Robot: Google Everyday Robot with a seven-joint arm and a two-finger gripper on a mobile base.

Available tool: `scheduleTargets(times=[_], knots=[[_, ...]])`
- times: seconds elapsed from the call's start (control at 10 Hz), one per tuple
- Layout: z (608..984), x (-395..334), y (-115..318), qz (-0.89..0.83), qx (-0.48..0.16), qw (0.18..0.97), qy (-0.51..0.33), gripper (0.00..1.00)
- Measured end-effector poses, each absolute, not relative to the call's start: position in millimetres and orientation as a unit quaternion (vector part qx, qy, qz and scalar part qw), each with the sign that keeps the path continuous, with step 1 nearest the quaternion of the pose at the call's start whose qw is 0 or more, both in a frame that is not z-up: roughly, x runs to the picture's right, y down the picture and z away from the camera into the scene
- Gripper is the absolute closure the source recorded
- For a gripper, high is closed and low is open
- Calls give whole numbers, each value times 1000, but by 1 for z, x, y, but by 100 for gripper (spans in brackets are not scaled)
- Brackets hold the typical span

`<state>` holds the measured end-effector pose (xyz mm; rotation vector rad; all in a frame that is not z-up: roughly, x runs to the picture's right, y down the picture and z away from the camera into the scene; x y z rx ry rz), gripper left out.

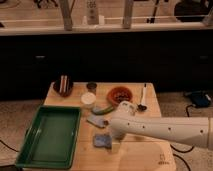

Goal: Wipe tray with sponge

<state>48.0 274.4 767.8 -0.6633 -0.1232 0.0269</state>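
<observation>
Wooden table point(145, 157) w/ green tray point(50, 134) on its left side, long axis running front-to-back, nothing inside it. Sponge point(102, 140) – light-blue pad – lies flat on the tabletop just right of the tray's right rim, outside the tray, near the front. White arm point(165, 129) comes in from the right edge, elbow end bulging over table centre. Gripper point(114, 142) sits low under the arm's end, right beside the sponge on its right; fingers spread, not pinching anything. Contact w/ sponge – can't tell.

Blue-grey flat piece point(96, 120) behind the sponge, green curved item point(104, 109) behind that. Back row: 1 dark bowl point(63, 86), 1 small dark cup point(91, 86), 1 white round cup point(88, 98), 1 red bowl point(120, 94), 1 spoon-like utensil point(143, 97) at far right.
</observation>
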Motion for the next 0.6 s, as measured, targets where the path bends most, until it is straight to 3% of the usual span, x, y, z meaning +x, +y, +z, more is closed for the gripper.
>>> scheduleTargets(times=[0.6], knots=[[779, 50, 284, 34, -336, 940, -57, 20]])
